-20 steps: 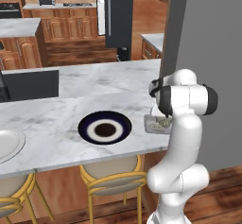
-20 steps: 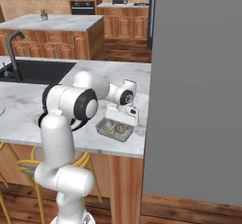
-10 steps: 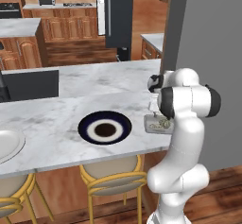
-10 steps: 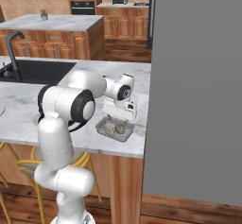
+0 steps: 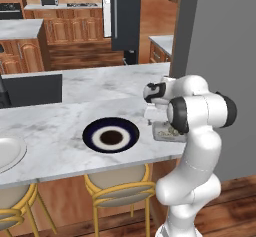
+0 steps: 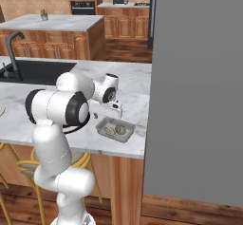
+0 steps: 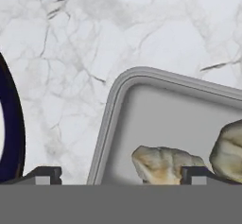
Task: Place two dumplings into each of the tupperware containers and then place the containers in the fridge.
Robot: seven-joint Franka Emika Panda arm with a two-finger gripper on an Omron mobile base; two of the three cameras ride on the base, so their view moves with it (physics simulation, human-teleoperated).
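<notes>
A tupperware container (image 6: 115,129) lies on the marble counter near its right end, with two dumplings (image 6: 115,130) side by side in it. In the hand view its grey rim (image 7: 108,119) curves through the middle, and the dumplings (image 7: 163,164) sit low at the right. My gripper (image 7: 120,176) is open and hangs just above the container's left rim. One fingertip (image 7: 45,173) is over bare counter, the other over a dumpling. From the left base the gripper (image 5: 151,115) is just left of the container (image 5: 161,132). The dark fridge (image 5: 125,13) stands far back.
A round dark plate with a white ring (image 5: 111,136) lies left of the container, and its edge (image 7: 9,124) shows in the hand view. A white plate (image 5: 7,151) is at the far left. A tall grey panel (image 6: 199,91) rises right of the counter. A sink (image 6: 33,72) is behind.
The open hand has shifted a little to the left, toward the dark plate, and the arm's elbow has swung with it. The container and dumplings have stayed in place.
</notes>
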